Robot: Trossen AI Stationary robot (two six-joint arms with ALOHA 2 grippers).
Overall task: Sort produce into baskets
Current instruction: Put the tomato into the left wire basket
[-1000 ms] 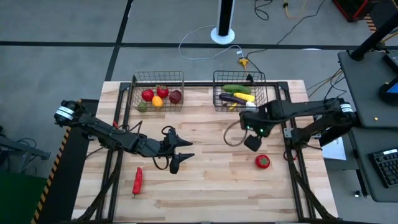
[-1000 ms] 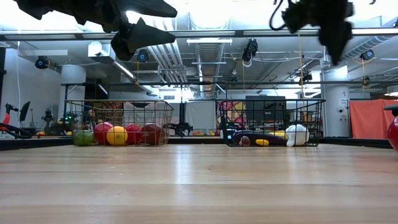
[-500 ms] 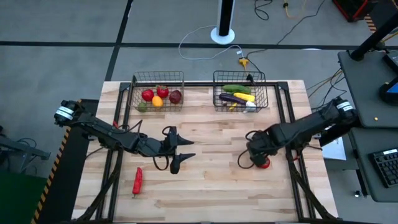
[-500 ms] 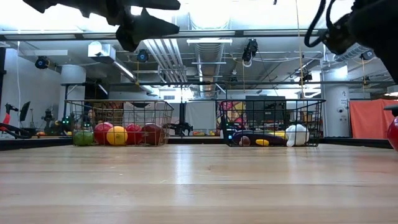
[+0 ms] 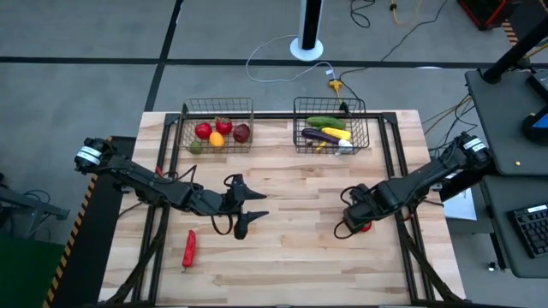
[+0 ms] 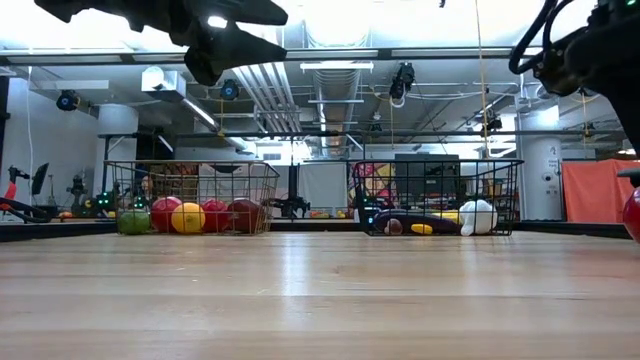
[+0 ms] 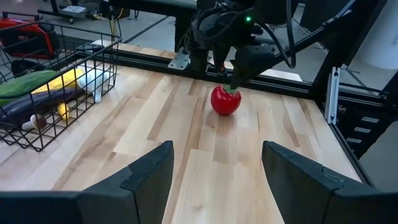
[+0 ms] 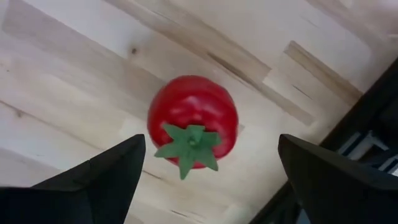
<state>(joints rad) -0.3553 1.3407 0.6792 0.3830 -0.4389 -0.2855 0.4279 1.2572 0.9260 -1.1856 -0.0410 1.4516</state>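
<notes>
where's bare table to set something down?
Free: wood in front of the two wire baskets, between the claws; also the near strip from the long red pepper rightwards. Crowded: the right claw directly over the round red tomato.

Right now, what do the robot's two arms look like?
Both arms are dark, nearly black, built of jointed tube segments with black cables looping beside them. The left arm has a white band near its base; the right arm has one too. Each ends in two flat, wedge-shaped black jaws. A small green light glows on the right wrist.
</notes>
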